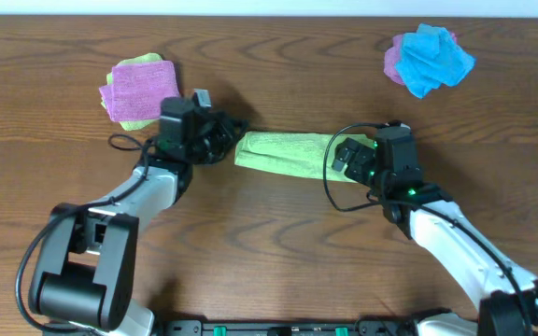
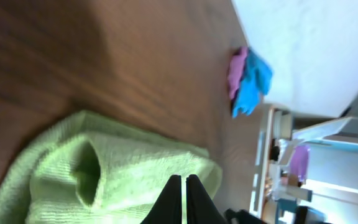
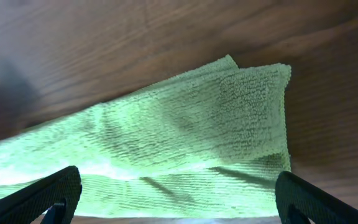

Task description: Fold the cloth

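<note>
A green cloth (image 1: pixel 288 152) lies in the middle of the table, folded into a long strip. My left gripper (image 1: pixel 232 138) is at its left end. In the left wrist view the fingers (image 2: pixel 183 180) are pressed together over the cloth (image 2: pixel 104 168), pinching nothing. My right gripper (image 1: pixel 344 159) is at the strip's right end. In the right wrist view its fingers (image 3: pixel 176 186) are spread wide apart, low over the cloth (image 3: pixel 185 137), and hold nothing.
A stack of folded pink and green cloths (image 1: pixel 140 91) sits at the back left, just behind my left arm. A crumpled blue and pink pile (image 1: pixel 428 58) sits at the back right and also shows in the left wrist view (image 2: pixel 248 78).
</note>
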Motion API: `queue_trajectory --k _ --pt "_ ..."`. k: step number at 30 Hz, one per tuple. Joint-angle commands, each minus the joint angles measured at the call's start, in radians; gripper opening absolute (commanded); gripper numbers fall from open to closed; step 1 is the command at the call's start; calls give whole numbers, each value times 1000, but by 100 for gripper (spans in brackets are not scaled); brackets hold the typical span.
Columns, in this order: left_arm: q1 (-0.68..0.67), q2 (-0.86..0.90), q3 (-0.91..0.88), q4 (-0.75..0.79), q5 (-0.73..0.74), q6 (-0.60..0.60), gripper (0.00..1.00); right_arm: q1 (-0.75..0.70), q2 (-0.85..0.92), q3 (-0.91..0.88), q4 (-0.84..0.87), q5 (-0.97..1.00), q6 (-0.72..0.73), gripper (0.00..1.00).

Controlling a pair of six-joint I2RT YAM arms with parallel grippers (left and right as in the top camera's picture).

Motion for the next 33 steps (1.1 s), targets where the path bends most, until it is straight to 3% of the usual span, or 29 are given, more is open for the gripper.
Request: queue_trajectory --k 1,10,20,33 --pt "-54 -14 47 -60 -87 13 6 -5 -27 10 -12 0 27 99" --pt "-138 56 164 -170 -253 42 6 -5 -27 10 -43 -1 64 99" --pt "-139 223 234 -170 -218 36 6 -5 -26 10 -79 -1 145 99" --pt "-139 289 237 -267 -225 66 6 -5 -22 9 -123 21 238 99"
